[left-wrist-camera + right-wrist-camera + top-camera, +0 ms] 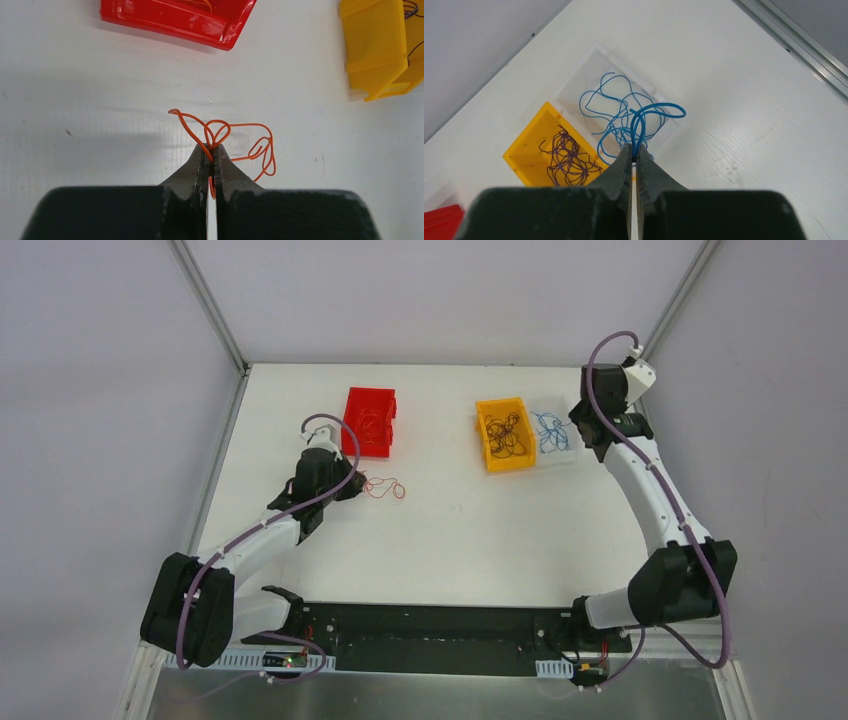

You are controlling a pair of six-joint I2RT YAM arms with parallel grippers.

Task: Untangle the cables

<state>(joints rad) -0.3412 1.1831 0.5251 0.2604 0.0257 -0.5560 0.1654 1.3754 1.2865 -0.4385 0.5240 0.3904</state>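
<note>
My left gripper (212,150) is shut on a thin orange wire (235,140) that curls in loops on the white table just in front of the tips; in the top view the wire (385,487) lies right of the left gripper (352,483). My right gripper (634,150) is shut on a blue wire (651,112), held above the clear tray (574,82) that holds several more blue wires (609,107). In the top view the right gripper (580,430) is beside that tray (553,432). Dark wires (566,155) lie in the yellow bin (524,150).
A red bin (370,420) stands at the back left, just beyond the left gripper, and shows in the left wrist view (175,20). The yellow bin (503,432) stands against the clear tray. A metal frame rail (804,55) runs along the table's right edge.
</note>
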